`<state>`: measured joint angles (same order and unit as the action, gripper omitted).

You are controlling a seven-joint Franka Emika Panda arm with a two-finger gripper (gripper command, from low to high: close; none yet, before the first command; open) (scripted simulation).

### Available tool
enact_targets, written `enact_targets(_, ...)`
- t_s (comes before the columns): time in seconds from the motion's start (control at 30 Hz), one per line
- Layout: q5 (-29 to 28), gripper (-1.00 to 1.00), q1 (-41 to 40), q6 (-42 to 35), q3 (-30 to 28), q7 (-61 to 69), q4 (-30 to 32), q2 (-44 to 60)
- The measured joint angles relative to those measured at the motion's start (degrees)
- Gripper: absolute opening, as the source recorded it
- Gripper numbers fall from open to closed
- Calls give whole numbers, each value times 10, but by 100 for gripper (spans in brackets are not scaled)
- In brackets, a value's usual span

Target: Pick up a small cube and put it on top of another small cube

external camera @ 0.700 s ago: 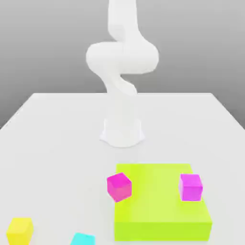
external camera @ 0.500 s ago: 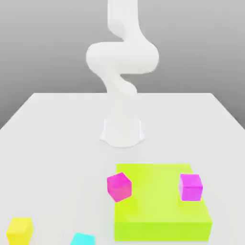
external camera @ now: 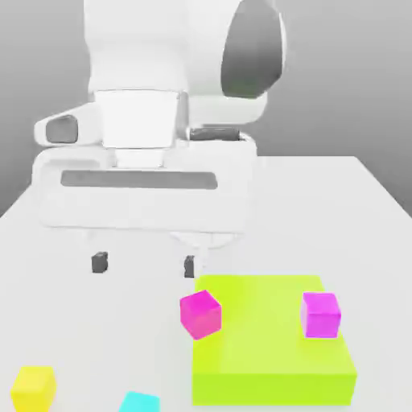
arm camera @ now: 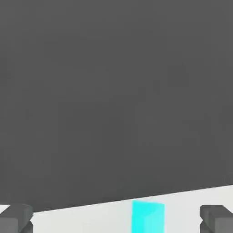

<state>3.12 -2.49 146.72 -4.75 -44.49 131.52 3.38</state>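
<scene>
The white table [external camera: 338, 193] is seen as a broad bare surface behind and to the exterior view's right of the gripper [external camera: 145, 263], with its far edge meeting the grey backdrop. A lime-green platform [external camera: 273, 354] occupies the near right portion; its far edge lies just below and to the right of the gripper's right-hand fingertip. Open table is left between the gripper and the yellow cube [external camera: 33, 389] at the near left.

One magenta cube [external camera: 200, 313] is positioned tilted at the platform's left edge, just below the gripper. A second magenta cube [external camera: 320, 314] rests on the platform, well apart toward the exterior view's right. A cyan cube [external camera: 139, 401] lies at the near edge, below the gripper; in the hand view it [arm camera: 147, 216] is seen between the two fingertips, beyond them.

The hand is held above the table, fingers pointing downward. The jaws are spread wide, with nothing held.
</scene>
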Motion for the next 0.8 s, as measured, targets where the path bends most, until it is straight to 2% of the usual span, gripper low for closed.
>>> enact_targets(0.23,8,0,-13,44,-5,3,-1,145)
enact_targets(0.4,23,0,-24,112,5,13,-18,249)
enact_targets(0.43,24,-100,-26,122,7,15,-21,262)
enact_targets(0.63,25,-100,-27,127,8,15,-22,269)
enact_targets(0.8,12,-100,-19,67,-3,6,-5,192)
